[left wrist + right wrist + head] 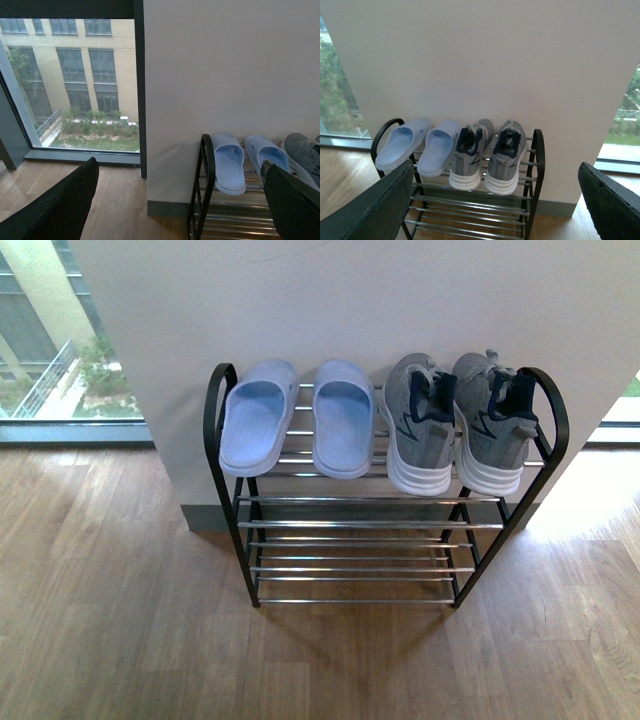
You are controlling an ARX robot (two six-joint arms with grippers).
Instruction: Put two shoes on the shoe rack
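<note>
Your job looks done — grey knit sneakers (455,425) and pale blue slides (300,415) fill the shoe rack's (225,380) top tier at frame centre, both grippers (175,200) (495,200) spread and empty.

Between the spread fingers (375,210) of the right gripper (495,205) lies open air, and straight beyond them the top tier of the shoe rack (548,415) is filled side to side by the pale blue slides (300,418) and grey sneakers (460,425), heels hanging over the front rod, with the wall close behind. Below that row, the lower chrome rods (365,525) are bare, walled in only by the black side frames. The left gripper (180,200) has its fingers (62,205) wide apart with clear wood floor (117,200) between them, and the rack's near frame beside the far finger.
</note>
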